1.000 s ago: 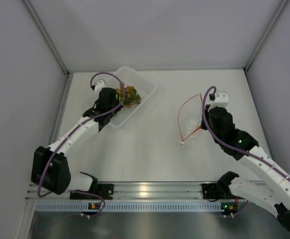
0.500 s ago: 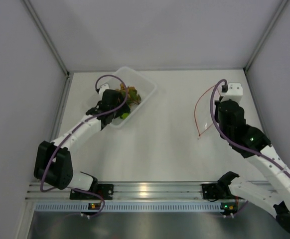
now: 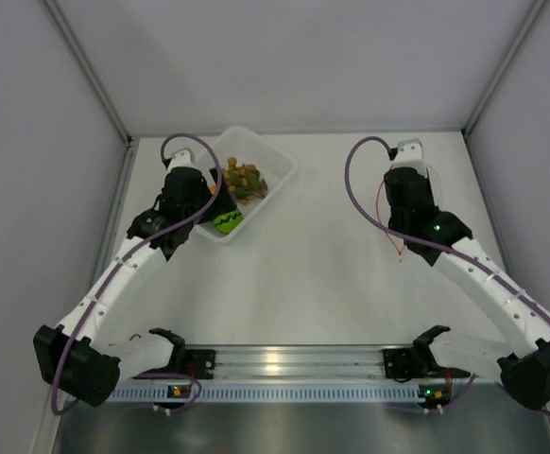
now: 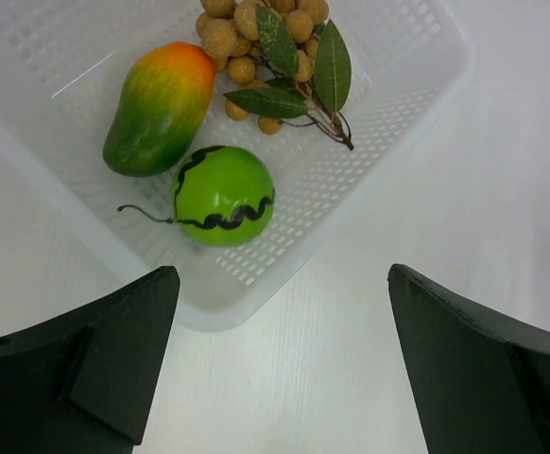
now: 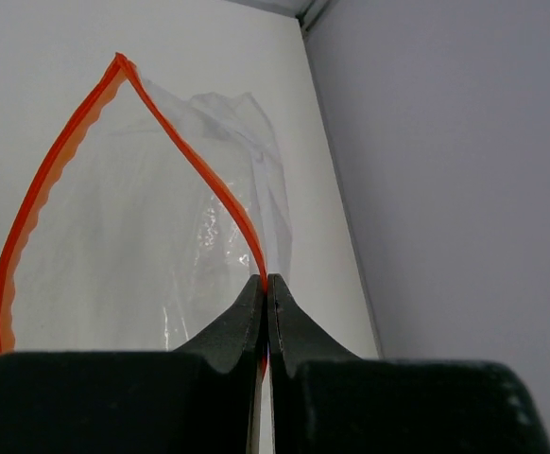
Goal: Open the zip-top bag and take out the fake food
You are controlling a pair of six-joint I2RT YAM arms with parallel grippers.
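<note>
The fake food lies in a clear perforated tray (image 4: 403,104): an orange-and-green mango (image 4: 159,107), a green ball with dark marks (image 4: 223,195), and a cluster of tan balls with green leaves (image 4: 256,38). My left gripper (image 4: 282,284) is open and empty, just in front of the tray's near corner, above the table. My right gripper (image 5: 266,284) is shut on the red-orange zip strip of the zip-top bag (image 5: 133,246). The bag hangs open and looks empty. From above, only thin bits of its strip (image 3: 399,248) show beside the right arm.
The tray (image 3: 280,161) stands at the back left of the white table. The right arm holds the bag close to the grey right wall (image 5: 464,170) and the back corner. Grey walls close in the table on three sides.
My left gripper opened, and the green ball now lies in the tray; that arm drew back toward the near left. My right gripper carried the bag up and toward the back right.
</note>
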